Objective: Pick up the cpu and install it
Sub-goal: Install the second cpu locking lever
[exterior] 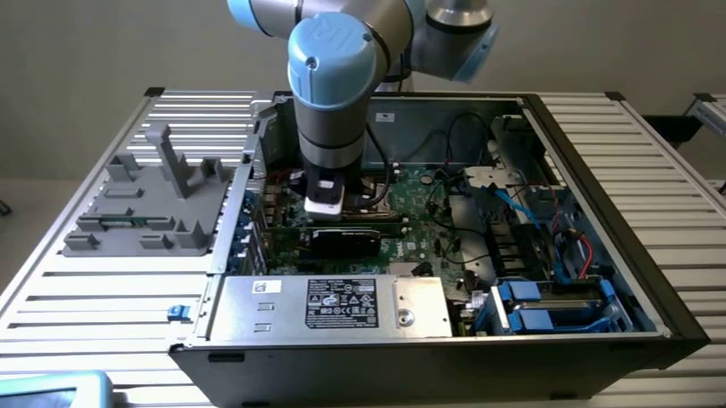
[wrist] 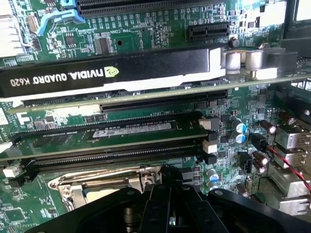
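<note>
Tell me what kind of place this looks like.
Probably a robotics lab bench set up for computer assembly: an open PC case lies on a slatted metal table, a grey fixture tray sits beside it, and a graphics card is seated on the green motherboard.

Graphics card (wrist: pixel 112 73) stands in the motherboard (wrist: pixel 146 29) (inside the case (exterior: pixel 590 170)); the socket (wrist: pixel 97 187) possibly lies beside it.

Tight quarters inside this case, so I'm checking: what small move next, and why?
Probably a short straight lift. The gripper is shut, low over the metal socket frame, close beside the memory stick and graphics card. It does not hold the cpu; moving sideways here risks a knock.
</note>
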Motion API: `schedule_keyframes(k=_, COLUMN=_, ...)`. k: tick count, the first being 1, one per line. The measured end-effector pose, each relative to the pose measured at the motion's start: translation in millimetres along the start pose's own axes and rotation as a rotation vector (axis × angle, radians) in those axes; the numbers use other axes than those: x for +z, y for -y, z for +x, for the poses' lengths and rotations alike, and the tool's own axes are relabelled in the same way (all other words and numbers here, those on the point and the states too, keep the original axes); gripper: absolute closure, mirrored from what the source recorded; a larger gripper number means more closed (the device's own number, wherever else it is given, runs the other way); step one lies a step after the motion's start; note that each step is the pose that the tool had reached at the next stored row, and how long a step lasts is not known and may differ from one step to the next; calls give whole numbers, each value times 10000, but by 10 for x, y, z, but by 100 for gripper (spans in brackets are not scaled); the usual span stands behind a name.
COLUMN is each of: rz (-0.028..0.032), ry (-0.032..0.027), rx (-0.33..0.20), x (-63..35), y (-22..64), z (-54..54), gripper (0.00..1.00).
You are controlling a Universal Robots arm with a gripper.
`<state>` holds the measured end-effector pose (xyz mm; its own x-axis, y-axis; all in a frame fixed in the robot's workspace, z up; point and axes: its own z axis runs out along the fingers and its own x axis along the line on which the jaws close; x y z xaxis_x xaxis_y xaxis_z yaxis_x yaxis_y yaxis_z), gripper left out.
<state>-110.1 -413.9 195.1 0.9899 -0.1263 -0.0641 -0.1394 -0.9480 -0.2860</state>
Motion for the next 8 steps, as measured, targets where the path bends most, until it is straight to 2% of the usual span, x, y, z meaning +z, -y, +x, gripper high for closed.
schedule_keyframes(k=8, rz=-3, ry=16, rx=-20, x=-321, y=112, z=2, gripper=89)
